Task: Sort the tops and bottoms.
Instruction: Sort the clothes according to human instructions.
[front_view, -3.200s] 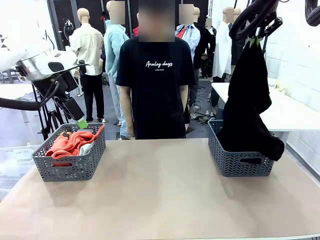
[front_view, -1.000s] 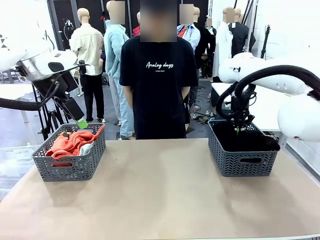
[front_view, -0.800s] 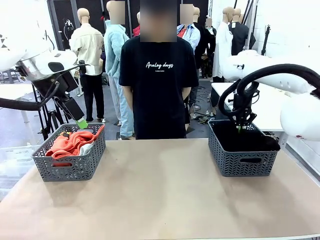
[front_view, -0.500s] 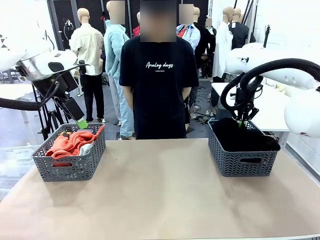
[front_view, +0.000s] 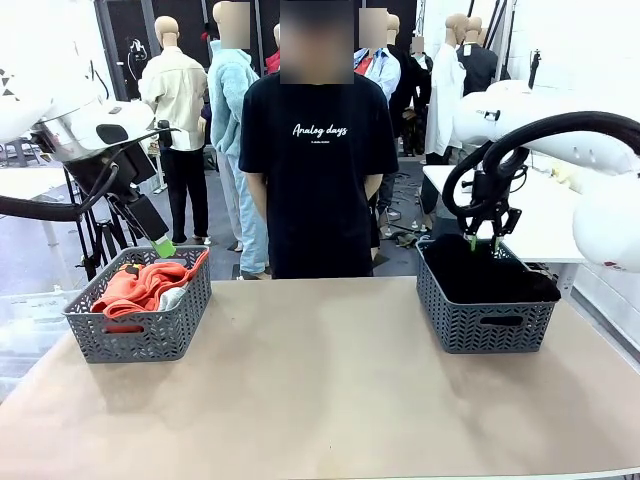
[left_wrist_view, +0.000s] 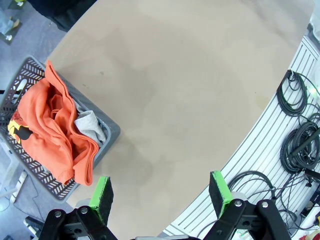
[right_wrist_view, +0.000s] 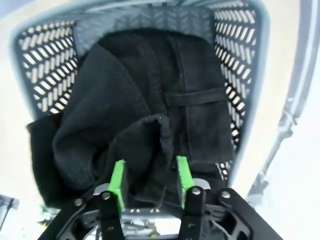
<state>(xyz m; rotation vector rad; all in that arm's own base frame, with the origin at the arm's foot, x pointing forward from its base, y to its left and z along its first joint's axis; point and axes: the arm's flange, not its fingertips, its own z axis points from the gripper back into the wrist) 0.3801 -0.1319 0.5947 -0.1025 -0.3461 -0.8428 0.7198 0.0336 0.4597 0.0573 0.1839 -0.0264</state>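
Right gripper (front_view: 483, 240) parted above bottoms (front_view: 490, 280), inside basket rim (front_view: 484, 322).

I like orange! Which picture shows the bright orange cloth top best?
The left wrist view: the bright orange cloth top lies spread in its basket, seen from above. The front view shows it bunched behind the rim.

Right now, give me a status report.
Right gripper open above right basket. Black bottoms inside. Left gripper open, empty. Tops in left basket.

Orange-red and light grey tops (front_view: 140, 284), black bottoms (front_view: 490, 280), grey herringbone-patterned baskets (front_view: 135, 335).
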